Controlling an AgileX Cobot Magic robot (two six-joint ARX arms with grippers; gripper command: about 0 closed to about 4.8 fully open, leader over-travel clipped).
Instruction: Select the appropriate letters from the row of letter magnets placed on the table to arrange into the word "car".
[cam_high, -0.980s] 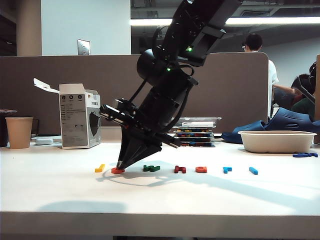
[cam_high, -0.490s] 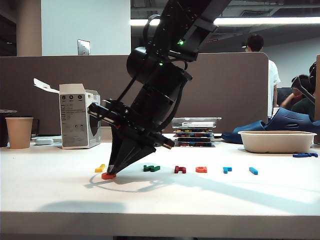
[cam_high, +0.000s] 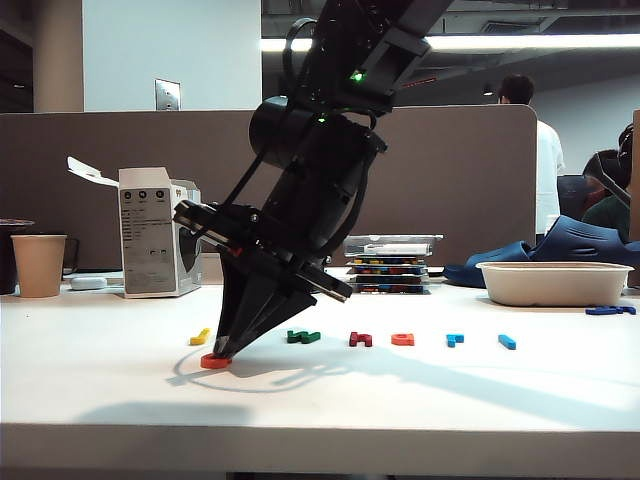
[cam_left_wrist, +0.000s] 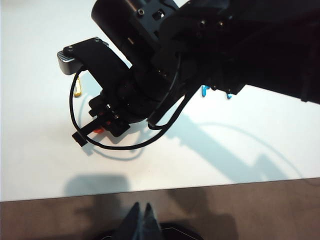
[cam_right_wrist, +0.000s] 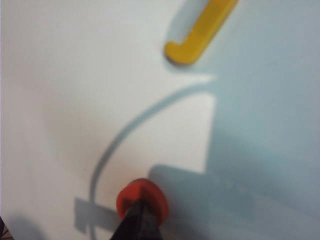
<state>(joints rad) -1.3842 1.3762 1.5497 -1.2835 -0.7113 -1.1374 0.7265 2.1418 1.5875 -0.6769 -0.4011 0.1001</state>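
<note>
The right gripper (cam_high: 218, 353), jaws closed, pushed the orange-red "c" (cam_high: 215, 361) along the table (cam_high: 120, 390) in front of the letter row, near the yellow letter (cam_high: 200, 336). Judged step: placing the first letter; next, leave it flat. The left gripper (cam_left_wrist: 139, 220) hung closed, well apart.

An open-plan office; a grey cubicle partition (cam_high: 110, 180) behind the desk, ceiling strip lights (cam_high: 540, 41), a seated colleague (cam_high: 528, 120) beyond.
</note>
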